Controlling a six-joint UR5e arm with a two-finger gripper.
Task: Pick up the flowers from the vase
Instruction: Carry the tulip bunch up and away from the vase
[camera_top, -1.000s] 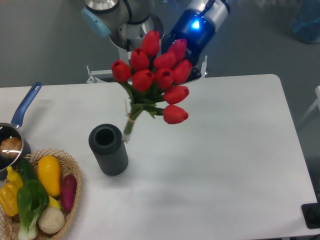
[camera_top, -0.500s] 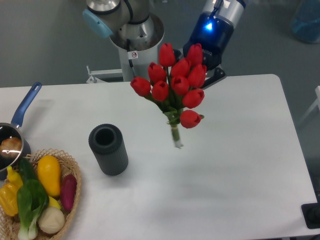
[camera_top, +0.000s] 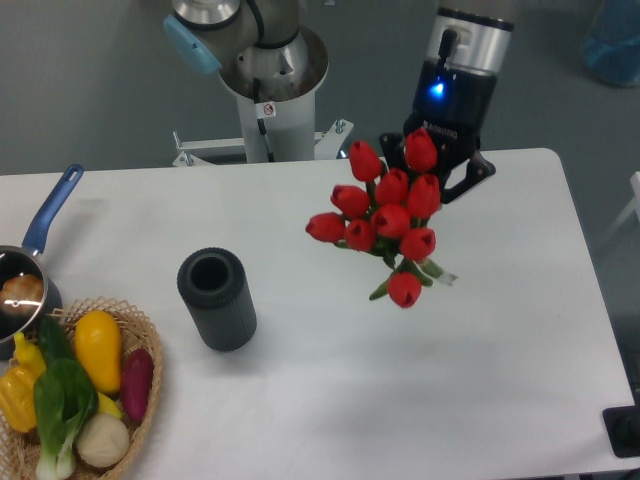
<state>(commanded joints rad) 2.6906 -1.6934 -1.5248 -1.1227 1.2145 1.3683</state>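
pincer (camera_top: 437, 180) grasping smooth red flowers (camera_top: 385, 218) above our white worktop (camera_top: 500, 330), well apart from ribbed cylindrical vase (camera_top: 217, 299).

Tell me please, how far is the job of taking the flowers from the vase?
Done: the flowers are out of the vase, whose mouth is empty. In hand: the bunch hangs in the air over the table, right of the vase, below the gripper. Left: seemingly nothing of the pickup itself.

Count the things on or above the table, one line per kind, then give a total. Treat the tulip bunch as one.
Bunch of red tulips: 1
Vase: 1
Saucepan: 1
Wicker basket: 1
Vegetables and fruit in the basket: at least 7
Total: at least 11
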